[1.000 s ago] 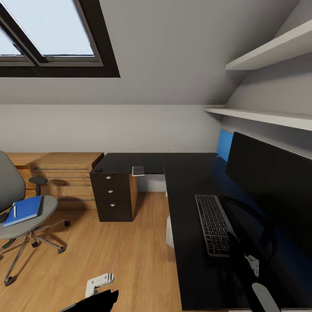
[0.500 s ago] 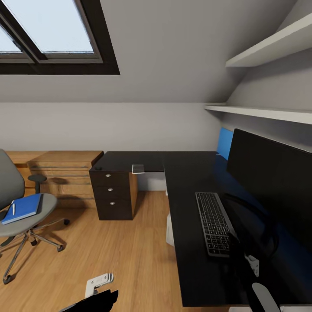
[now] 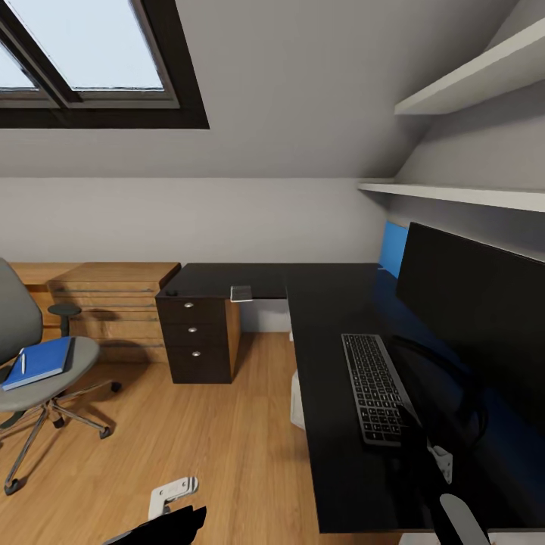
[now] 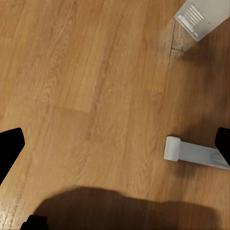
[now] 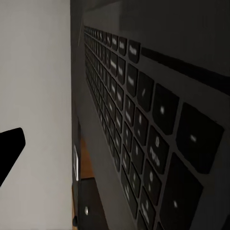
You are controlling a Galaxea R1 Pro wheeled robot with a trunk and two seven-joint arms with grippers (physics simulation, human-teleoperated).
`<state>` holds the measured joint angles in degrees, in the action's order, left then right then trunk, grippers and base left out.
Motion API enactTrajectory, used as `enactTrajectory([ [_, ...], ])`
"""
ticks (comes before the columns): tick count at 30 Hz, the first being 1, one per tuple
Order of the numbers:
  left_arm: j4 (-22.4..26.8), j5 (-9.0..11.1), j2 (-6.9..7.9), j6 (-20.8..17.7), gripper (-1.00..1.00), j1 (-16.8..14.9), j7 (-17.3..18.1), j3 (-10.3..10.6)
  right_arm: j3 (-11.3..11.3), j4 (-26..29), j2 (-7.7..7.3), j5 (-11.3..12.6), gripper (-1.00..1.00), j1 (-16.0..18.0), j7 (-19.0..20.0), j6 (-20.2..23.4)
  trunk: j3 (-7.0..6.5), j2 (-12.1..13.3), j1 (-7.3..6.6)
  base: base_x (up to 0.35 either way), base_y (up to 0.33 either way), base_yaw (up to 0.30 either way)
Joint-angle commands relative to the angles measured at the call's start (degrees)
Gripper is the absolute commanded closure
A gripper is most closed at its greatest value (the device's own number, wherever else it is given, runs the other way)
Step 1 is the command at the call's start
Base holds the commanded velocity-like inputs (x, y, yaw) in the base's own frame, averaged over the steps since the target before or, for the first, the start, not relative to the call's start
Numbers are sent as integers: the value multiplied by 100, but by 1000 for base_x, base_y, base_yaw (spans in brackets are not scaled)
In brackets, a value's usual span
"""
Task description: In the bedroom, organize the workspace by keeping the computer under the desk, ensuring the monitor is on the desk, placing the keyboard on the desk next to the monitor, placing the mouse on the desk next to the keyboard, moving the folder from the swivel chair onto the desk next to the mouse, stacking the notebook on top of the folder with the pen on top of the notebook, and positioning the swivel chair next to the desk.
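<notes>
My right claw (image 3: 439, 462) is hanging low at the near end of the keyboard (image 3: 372, 386), its black fingertip just beside the last rows of keys; whether it is spread or pressed together I cannot tell. In the right wrist view the keyboard (image 5: 143, 120) is running away from me as a long slab of dark, slightly glossy square keys on a slim grey body. My left claw (image 3: 172, 496) is hovering over the wood plank floor (image 3: 204, 454), its black fingertips (image 4: 9, 148) standing wide apart at the edges of the left wrist view with planks and the end of a white bar between them.

The keyboard is lying flat on the glossy black top of the L-shaped desk (image 3: 325, 303), just beside the wide black monitor (image 3: 473, 318). Beyond it, the desk's drawer unit (image 3: 195, 341) is showing three round silver knobs, next to a light wooden dresser (image 3: 113, 303). Well apart from both claws, across the floor, the grey padded swivel chair (image 3: 30, 363) is carrying the bright blue folder (image 3: 39, 362) on its seat, a slim white pen (image 3: 23, 363) lying on top.
</notes>
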<state>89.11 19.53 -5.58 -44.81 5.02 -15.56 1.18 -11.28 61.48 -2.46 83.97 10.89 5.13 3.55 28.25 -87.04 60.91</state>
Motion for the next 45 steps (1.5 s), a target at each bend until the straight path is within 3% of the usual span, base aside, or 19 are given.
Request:
enactTrajectory([
  [1, 8, 60, 1, -12, -100, -1, -49, 4, -8, -4, 3, 55, -100, 1, 6, 36, 5, -2, 0, 0, 0, 0],
  [29, 1, 60, 13, -10, -100, -1, -35, -13, -14, -4, 0, 49, -100, 1, -3, 32, 5, -2, 0, 5, -45, 0],
  [45, 1, 60, 13, -10, -100, -1, -43, -28, -14, -4, 0, 49, -100, 1, -3, 40, 5, -2, 0, -301, 0, 0],
])
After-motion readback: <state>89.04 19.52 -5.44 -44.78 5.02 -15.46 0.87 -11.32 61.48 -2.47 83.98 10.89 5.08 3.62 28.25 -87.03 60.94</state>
